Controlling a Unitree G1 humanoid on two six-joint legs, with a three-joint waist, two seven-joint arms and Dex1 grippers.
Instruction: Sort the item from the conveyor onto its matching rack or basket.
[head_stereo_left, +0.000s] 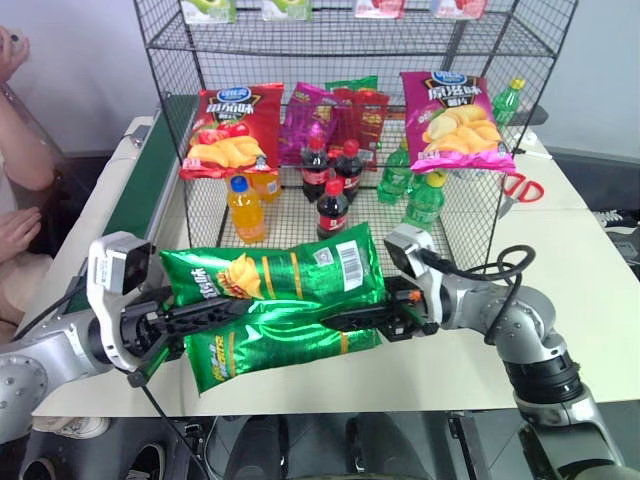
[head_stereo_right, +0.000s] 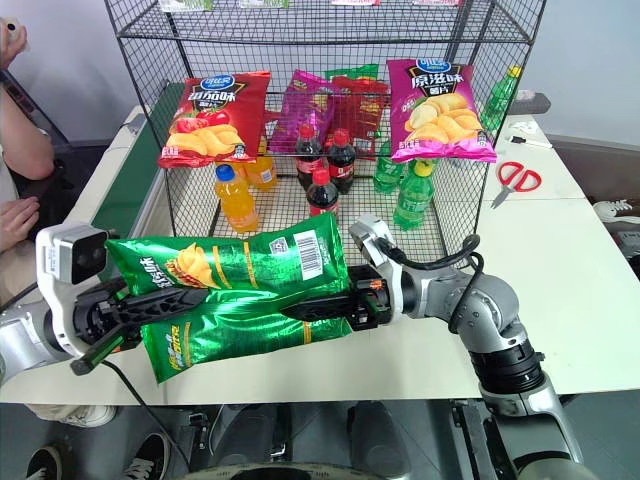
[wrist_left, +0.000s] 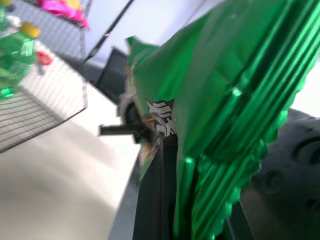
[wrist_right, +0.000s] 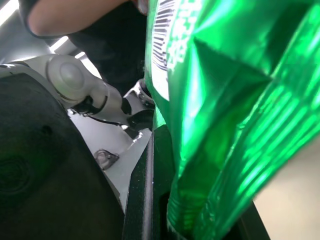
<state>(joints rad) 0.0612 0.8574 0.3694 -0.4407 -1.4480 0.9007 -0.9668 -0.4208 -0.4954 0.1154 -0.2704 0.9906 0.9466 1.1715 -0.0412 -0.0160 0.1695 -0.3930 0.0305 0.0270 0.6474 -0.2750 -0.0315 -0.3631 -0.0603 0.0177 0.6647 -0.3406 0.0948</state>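
The item, a large shiny green crisp bag with its barcode facing up, hangs crumpled above the table's front edge. My left gripper is shut on the bag's left side, and my right gripper is shut on its right side. In the left wrist view a black finger presses against the green foil. The right wrist view has the foil and barcode right against that gripper's fingers. The conveyor runs along the left of the table. The rack stands behind the bag.
Inside the rack's lower tier hang a red crisp bag and a pink one, with cola bottles, an orange bottle and green bottles. Scissors lie at the right. A person's hand rests beyond the conveyor.
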